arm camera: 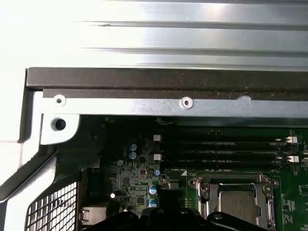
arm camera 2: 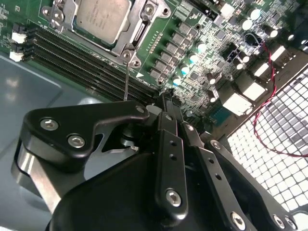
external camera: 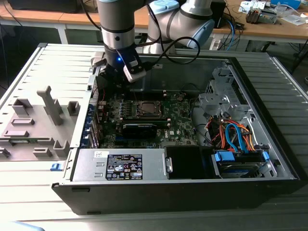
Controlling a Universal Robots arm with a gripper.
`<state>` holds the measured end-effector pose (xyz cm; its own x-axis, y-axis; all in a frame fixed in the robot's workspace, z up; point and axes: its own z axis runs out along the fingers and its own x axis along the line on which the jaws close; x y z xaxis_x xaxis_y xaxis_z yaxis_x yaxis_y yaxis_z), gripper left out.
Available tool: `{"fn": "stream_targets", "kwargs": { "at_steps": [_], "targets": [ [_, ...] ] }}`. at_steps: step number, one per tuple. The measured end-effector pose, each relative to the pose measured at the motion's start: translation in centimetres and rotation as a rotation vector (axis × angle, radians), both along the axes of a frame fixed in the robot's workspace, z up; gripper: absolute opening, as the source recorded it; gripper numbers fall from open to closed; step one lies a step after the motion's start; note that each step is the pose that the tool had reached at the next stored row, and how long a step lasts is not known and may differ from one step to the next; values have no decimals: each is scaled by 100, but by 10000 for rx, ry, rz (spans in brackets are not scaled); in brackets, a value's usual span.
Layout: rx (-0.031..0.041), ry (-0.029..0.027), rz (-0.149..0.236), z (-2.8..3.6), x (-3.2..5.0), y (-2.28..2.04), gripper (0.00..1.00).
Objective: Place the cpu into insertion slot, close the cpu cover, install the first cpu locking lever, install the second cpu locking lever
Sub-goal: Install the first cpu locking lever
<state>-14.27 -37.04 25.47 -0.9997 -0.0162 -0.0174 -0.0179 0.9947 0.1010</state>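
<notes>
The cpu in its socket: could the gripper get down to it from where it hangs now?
Probably yes. The cpu lies face up in the insertion slot on the motherboard, with nothing over it, and the gripper hangs just beside it inside the open case.

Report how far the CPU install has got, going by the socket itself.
Done: the silvery-grey square cpu sits in the metal-rimmed insertion slot on the green motherboard, and the thin silvery cpu cover looks lowered around it.
In hand: nothing visibly held; the black pincer hovers beside the socket.
Left: a thin lever wire seems unlatched, so both locking levers probably remain.
</notes>
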Motion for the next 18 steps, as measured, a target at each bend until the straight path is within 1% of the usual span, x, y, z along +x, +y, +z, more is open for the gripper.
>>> {"fn": "stream_targets", "kwargs": {
  "at_steps": [1, 4, 13, 16, 18],
  "targets": [
    [0, 0, -1, 0, 0, 13, 11],
    [0, 0, 0, 0, 4, 22, 11],
    [5, 0, 0, 0, 58, 22, 11],
    [33, 1, -1, 0, 73, 22, 11],
    [79, 1, -1, 1, 99, 22, 11]
  ]
}}
